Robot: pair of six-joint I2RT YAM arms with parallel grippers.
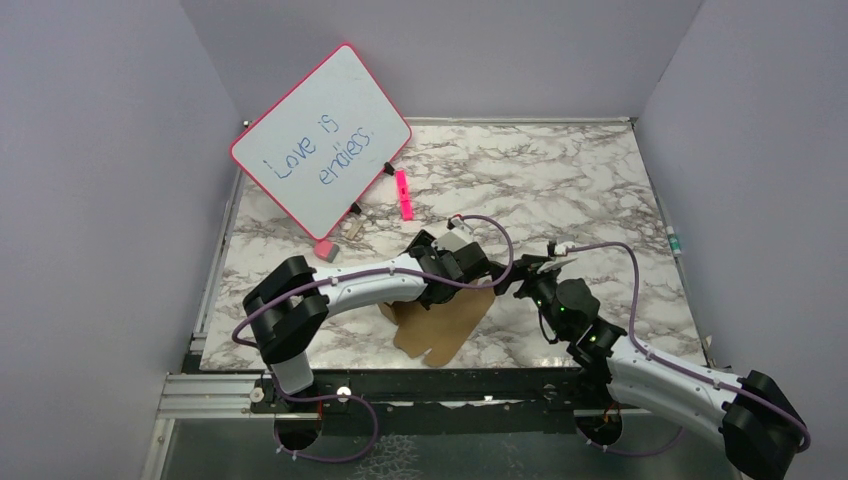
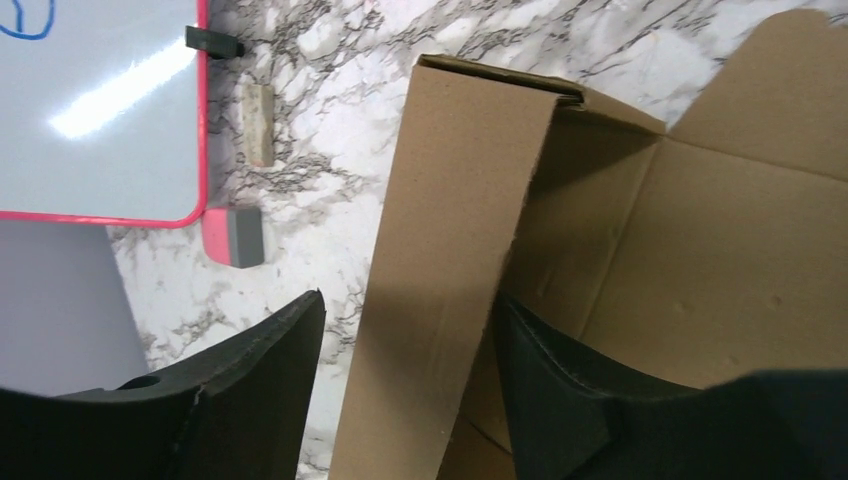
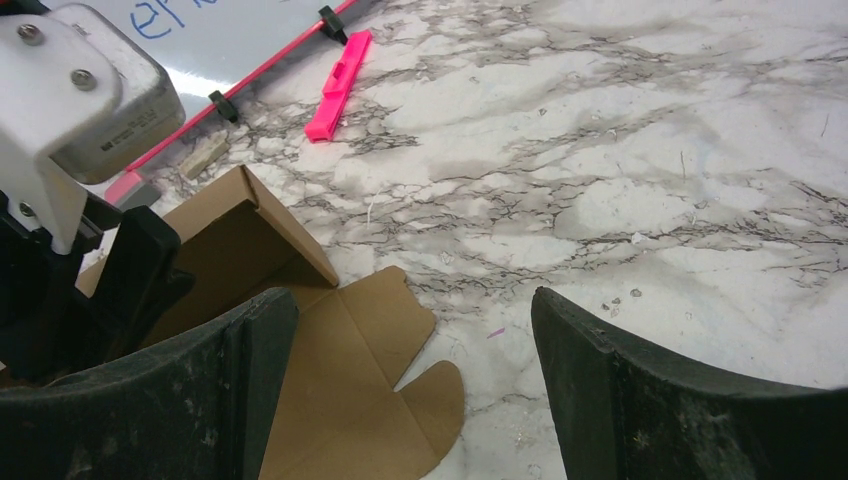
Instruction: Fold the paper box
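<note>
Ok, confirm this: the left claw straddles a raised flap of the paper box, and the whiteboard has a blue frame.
Wrong on the colour: the whiteboard has a pink frame, as the top external view shows. The left claw does straddle a raised flap of the paper box.

In the top view the paper box (image 1: 440,325) is largely covered by the left arm (image 1: 370,283). In the left wrist view the box is cut off by the right and bottom edges, the whiteboard (image 2: 100,110) by the top and left edges, and both fingers (image 2: 250,400) of the left gripper (image 2: 412,300) by the bottom edge. Whether the raised flap (image 2: 450,250) between them is touched cannot be told. In the right wrist view part of the box is hidden behind the left gripper and one finger (image 3: 200,400) of the right gripper (image 3: 405,300), and the whiteboard's writing is cut off at the top. The small tan piece (image 2: 259,122) beside the whiteboard cannot be identified.
</note>
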